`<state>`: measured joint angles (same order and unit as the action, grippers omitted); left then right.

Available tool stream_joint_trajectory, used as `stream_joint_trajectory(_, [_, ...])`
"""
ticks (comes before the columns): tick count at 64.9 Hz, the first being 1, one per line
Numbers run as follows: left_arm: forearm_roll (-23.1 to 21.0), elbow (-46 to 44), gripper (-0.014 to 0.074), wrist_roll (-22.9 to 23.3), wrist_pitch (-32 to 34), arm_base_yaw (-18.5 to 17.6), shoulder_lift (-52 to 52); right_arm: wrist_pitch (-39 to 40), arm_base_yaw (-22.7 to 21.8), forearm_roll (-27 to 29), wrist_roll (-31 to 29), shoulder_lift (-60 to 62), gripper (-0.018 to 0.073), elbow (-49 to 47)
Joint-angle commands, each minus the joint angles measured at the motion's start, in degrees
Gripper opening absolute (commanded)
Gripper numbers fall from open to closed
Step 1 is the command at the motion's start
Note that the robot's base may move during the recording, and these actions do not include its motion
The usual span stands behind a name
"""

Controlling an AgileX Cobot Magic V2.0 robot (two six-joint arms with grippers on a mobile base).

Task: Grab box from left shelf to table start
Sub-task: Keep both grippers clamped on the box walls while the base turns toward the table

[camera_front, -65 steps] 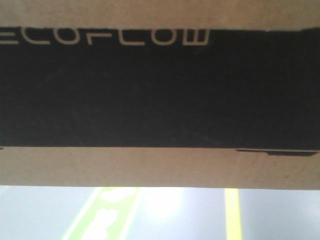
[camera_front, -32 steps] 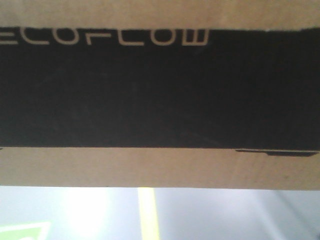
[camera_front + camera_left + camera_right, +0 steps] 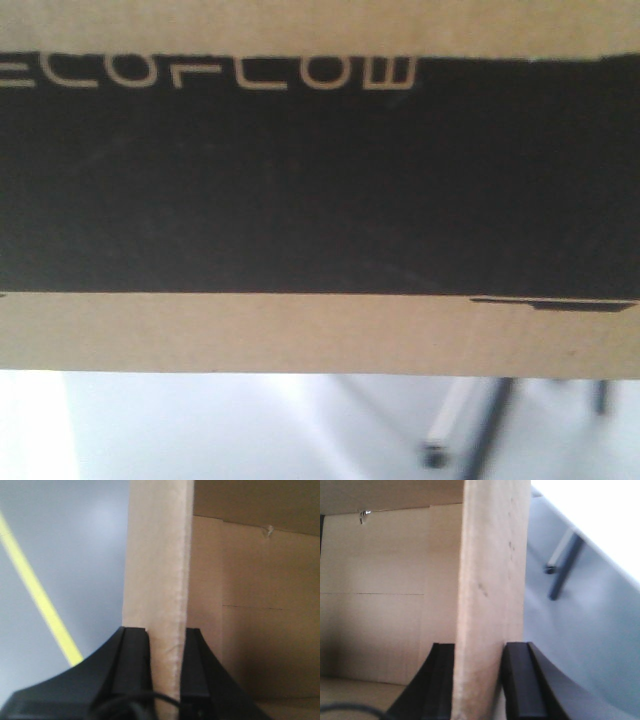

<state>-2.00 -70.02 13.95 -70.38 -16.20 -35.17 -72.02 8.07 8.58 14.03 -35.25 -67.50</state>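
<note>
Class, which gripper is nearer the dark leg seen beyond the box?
Right. The right gripper clamps the box wall on the side where the leg stands; the left gripper clamps the other wall, beside a yellow line.

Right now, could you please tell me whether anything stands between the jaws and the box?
Nothing visible does: the left gripper and the right gripper each clamp a wall of the box, jaws touching it on both sides.

Right end effector (image 3: 480,652) pinches the box (image 3: 492,570) wall; blurred leg (image 3: 565,565), perhaps table's.
</note>
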Motion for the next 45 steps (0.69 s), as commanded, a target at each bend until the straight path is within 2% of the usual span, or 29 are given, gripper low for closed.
stream_joint_trajectory(1, [0.67, -2.47, -0.0102, 1.15, 9.11, -0.28, 0.23, -3.35, -0.27, -3.61, -0.13, -0.42, 0.0056, -1.61])
stream_joint_trajectory(45, [0.67, -2.47, -0.0102, 1.15, 9.11, -0.28, 0.23, -3.35, -0.27, -3.61, -0.13, -0.42, 0.0056, -1.61])
